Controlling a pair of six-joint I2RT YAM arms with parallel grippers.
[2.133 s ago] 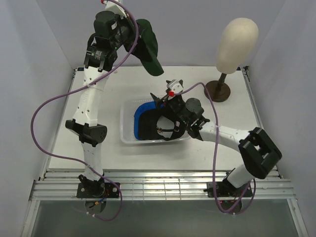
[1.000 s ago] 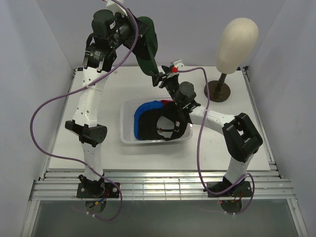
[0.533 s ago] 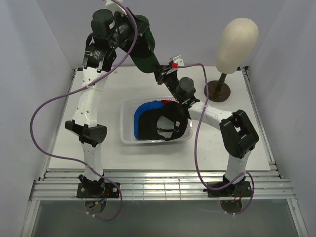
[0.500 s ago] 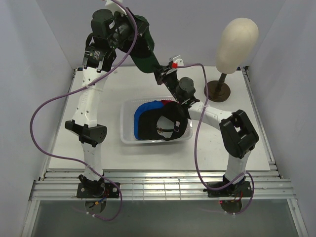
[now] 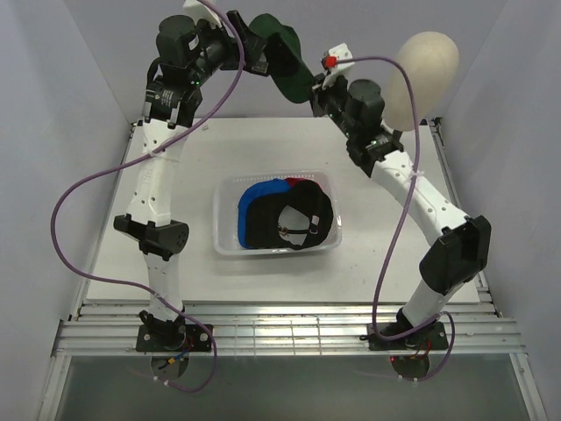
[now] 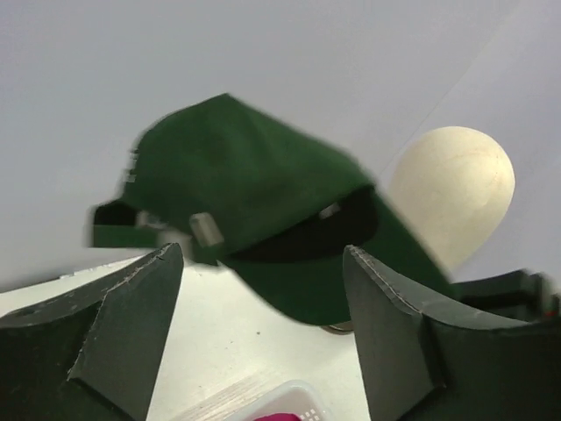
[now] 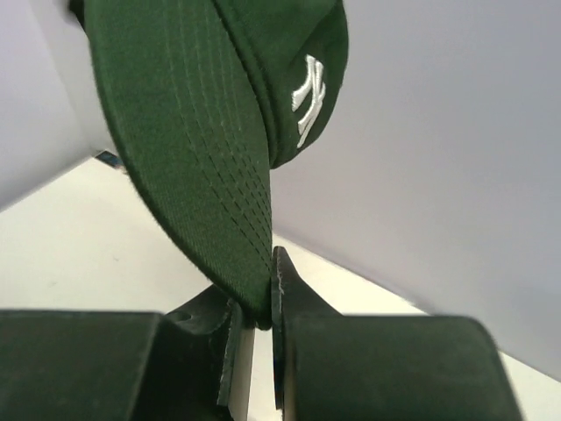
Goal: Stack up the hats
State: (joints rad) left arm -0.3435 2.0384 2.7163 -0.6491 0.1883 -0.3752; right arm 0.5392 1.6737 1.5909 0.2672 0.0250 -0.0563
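- Now the right gripper (image 7: 254, 309) pinches the green hat (image 7: 202, 132) by its brim, leaving the crown free for stacking.
- Left gripper (image 6: 261, 263) gapes wide, seemingly clear of it.

blocked: dark green hat (image 5: 285, 57) in right pincer (image 7: 256, 294), mannequin head (image 5: 429, 70) beside it, tray (image 5: 221, 219) mid-table | free: table (image 5: 263, 149) beyond tray
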